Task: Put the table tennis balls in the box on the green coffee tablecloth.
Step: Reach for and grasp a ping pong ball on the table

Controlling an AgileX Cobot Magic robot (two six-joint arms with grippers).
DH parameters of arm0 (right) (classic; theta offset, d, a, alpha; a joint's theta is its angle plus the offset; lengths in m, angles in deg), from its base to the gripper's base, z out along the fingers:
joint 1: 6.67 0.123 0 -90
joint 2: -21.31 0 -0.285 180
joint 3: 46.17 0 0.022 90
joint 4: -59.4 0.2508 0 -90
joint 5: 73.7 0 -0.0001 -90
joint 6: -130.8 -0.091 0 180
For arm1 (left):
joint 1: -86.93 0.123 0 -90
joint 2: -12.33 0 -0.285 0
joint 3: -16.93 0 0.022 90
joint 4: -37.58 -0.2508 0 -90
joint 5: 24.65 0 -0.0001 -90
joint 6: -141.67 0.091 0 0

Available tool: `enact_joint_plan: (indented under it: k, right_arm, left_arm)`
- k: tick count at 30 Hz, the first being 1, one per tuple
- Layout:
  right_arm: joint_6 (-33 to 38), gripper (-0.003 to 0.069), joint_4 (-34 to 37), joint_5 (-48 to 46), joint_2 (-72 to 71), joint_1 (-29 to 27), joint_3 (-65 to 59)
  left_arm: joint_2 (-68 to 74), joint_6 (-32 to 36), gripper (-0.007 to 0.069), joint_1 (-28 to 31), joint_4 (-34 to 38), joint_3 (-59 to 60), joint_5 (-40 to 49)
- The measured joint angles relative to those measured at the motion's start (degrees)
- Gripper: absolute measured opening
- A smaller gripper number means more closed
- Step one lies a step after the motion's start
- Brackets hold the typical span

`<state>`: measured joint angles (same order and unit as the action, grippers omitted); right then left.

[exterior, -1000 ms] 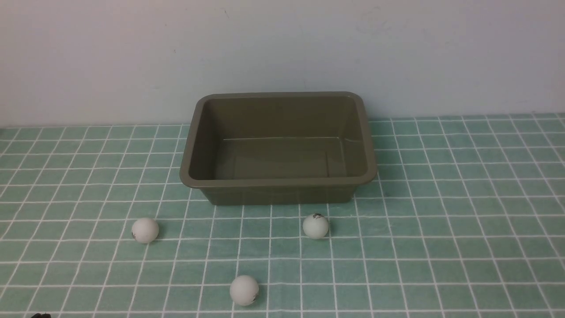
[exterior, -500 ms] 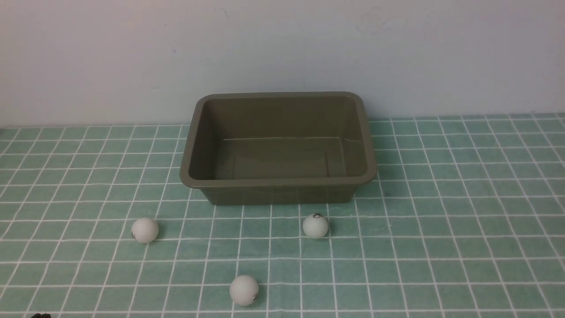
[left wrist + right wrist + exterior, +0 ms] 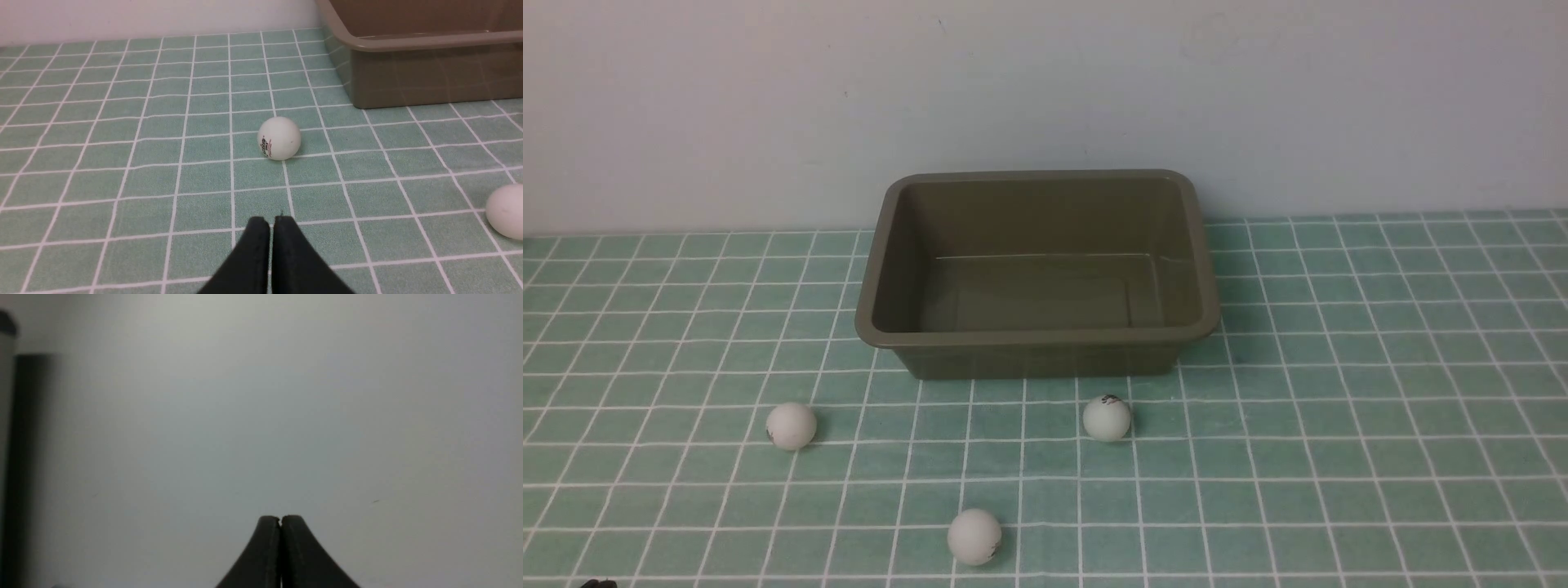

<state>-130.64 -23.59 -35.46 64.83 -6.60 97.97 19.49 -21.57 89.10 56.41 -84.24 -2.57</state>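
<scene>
My left tool [image 3: 271, 222] hangs low over the cloth [image 3: 122, 163], clenched empty, facing the left ball [image 3: 279, 138]. My right tool [image 3: 280, 518], also clenched, faces bare wall [image 3: 286, 396]. The balls [image 3: 1106, 418] lie near of the box [image 3: 1037, 336]; nothing on the cloth has moved since earlier.

Box [image 3: 1036, 337] on tablecloth [image 3: 1380, 392], at far edge, midway. Left ball [image 3: 791, 425] before box's left corner, apart. Right ball [image 3: 1106, 418] just before box front. Near ball [image 3: 974, 536] toward near edge, between both.
</scene>
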Motion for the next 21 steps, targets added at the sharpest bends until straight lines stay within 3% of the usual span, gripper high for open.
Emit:
enact_joint_plan:
  k: [8,15,21]
  right_arm:
    - [-1.9,-0.0016,-1.2,4.5,9.8,0.0,8.3]
    - [-3.9,-0.0013,-1.4,1.4,13.7,1.7,12.2]
    - [-2.4,-0.0013,-0.9,-25.9,18.8,3.0,17.8]
  left_arm:
    - [0.0,0.0,-0.0004,0.0,0.0,0.0,0.0]
    - [0.0,0.0,-0.0004,0.0,0.0,0.0,0.0]
    - [0.0,0.0,-0.0004,0.0,0.0,0.0,0.0]
